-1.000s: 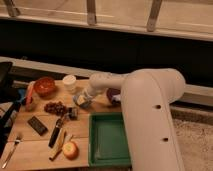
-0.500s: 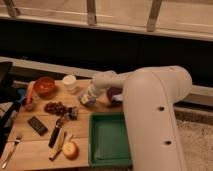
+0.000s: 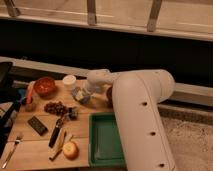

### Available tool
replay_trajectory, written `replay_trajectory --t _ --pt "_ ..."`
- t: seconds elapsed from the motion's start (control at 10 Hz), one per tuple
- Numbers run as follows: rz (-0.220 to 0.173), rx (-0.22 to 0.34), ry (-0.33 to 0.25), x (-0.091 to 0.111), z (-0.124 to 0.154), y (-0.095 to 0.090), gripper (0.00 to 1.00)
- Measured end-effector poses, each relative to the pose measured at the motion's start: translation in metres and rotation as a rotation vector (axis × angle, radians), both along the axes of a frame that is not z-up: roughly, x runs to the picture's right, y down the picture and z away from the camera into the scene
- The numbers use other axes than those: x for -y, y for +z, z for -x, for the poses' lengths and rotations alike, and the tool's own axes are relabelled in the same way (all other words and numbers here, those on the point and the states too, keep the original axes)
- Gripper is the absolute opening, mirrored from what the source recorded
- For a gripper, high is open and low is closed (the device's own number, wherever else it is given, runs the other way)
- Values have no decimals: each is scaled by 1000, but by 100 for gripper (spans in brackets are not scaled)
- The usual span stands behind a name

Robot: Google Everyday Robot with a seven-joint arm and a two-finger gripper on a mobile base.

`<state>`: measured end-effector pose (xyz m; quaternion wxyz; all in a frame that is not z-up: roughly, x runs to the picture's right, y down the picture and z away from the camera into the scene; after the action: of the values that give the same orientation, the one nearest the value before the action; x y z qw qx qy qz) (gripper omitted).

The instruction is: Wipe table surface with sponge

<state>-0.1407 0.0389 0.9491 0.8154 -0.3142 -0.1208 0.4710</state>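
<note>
My own arm (image 3: pixel 137 107) fills the right half of the view and hides the right end of the bench (image 3: pixel 35 145); the bench's near edge is cut off by the frame. My tool (image 3: pixel 82 94) sits low over the bench near its far edge, about midway along what I can see, just right of the white cup (image 3: pixel 69 81). Whether its fingers are parted or closed I cannot tell, since the wrist covers them. The sponge (image 3: pixel 78 96) lies right at the tool's tip, on the bench: a small pale blue-grey pad, seemingly with a touch of yellow at one side, and partly covered by the tool. The green tray (image 3: pixel 106 140) lies toward the near edge, its right side tucked under my arm. Toward the left end I see a red bowl (image 3: pixel 44 85), dark grapes (image 3: pixel 56 107), an apple (image 3: pixel 70 149) and a fork (image 3: pixel 13 148).
</note>
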Motion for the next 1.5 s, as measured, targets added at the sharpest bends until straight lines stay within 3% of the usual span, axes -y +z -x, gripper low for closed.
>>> replay_trajectory --t 0.3,0.6,0.8,1.1,1.3,1.5 --pt "13 20 -4 -13 4 -10 0" --pt "50 -11 -22 -32 -8 -26 0" --pt "42 -68 -8 -25 -33 -28 0" --pt "18 -124 7 -6 -53 -16 0" --pt "13 -127 8 2 -52 -4 0" --pt "2 -99 -6 8 -30 5 0"
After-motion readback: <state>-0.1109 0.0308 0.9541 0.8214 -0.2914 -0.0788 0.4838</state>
